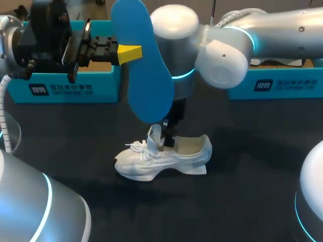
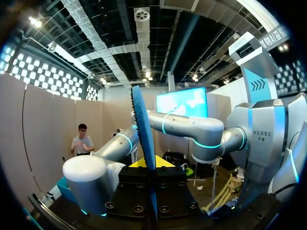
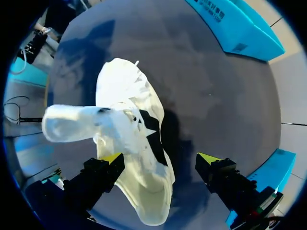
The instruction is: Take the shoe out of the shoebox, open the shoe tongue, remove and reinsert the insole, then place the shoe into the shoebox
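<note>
Between the tips of my left pincer (image 2: 152, 166) the blue insole (image 1: 146, 65) is pinched edge-on, high over the table (image 1: 252, 176). Under my right pincer (image 3: 160, 160), spread wide, sits the white shoe (image 1: 161, 159), with bare table all round.

- The blue shoebox (image 1: 65, 91) bore a black logo patch and dark characters on its front wall, too blurred to read.
- The second blue box (image 1: 282, 85) carried the same marking.
</note>
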`<state>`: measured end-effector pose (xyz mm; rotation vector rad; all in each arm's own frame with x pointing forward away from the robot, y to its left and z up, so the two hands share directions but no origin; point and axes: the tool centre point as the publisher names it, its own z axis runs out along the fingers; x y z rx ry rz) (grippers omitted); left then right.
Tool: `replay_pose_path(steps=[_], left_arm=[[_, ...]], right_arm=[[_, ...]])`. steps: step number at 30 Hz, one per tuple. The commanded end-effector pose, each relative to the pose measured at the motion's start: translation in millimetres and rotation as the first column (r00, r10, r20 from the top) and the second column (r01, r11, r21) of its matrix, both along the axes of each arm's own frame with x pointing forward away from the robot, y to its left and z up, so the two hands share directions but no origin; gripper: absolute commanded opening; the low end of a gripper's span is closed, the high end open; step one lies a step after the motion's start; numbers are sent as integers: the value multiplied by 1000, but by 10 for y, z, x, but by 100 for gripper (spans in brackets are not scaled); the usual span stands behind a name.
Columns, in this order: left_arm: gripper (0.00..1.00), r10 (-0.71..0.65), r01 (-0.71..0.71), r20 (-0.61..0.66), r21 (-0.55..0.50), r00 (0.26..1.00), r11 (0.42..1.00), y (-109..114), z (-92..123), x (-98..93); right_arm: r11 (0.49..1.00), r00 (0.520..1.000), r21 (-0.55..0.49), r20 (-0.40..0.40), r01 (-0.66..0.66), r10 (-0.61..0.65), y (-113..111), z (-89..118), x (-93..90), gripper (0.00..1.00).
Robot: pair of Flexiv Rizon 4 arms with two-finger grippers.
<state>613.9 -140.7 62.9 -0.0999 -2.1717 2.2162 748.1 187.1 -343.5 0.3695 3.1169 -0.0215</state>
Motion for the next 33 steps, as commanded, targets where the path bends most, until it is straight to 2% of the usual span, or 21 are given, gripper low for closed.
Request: replay_pose_path(steps=[1, 15, 17, 21, 23, 24, 27, 28, 33], left_arm=[[0, 0, 0, 1, -1, 1000, 1000, -4, -7, -1], [0, 0, 0, 1, -1, 1000, 1000, -4, -7, -1], [0, 0, 0, 1, -1, 1000, 1000, -4, -7, -1], [0, 0, 0, 1, -1, 1000, 1000, -4, -7, -1], [0, 0, 0, 1, -1, 1000, 1000, -4, -7, -1], [0, 0, 0, 1, -1, 1000, 1000, -4, -7, -1], [0, 0, 0, 1, -1, 1000, 1000, -4, -7, -1], [0, 0, 0, 1, -1, 1000, 1000, -4, -7, -1], [0, 0, 0, 1, -1, 1000, 1000, -4, -7, -1]], right_arm=[[1000, 1000, 0, -4, 12, -12, -16, -118, 3, 100], [1000, 999, 6, -43, 23, -23, -147, -317, -47, 98], [1000, 998, 9, -53, 20, -19, -147, -345, -52, 77], [1000, 997, 11, -70, 11, -10, -138, -425, -57, 77], [1000, 997, 5, -75, 12, -12, -133, -441, -60, 73], [1000, 997, 4, -76, 12, -12, -132, -442, -60, 64], [1000, 997, 0, -75, 12, -12, -137, -433, -57, 11], [1000, 997, -2, -71, 10, -10, -142, -418, -60, 0], [1000, 998, -9, -69, -5, 5, -141, -363, -102, 0]])
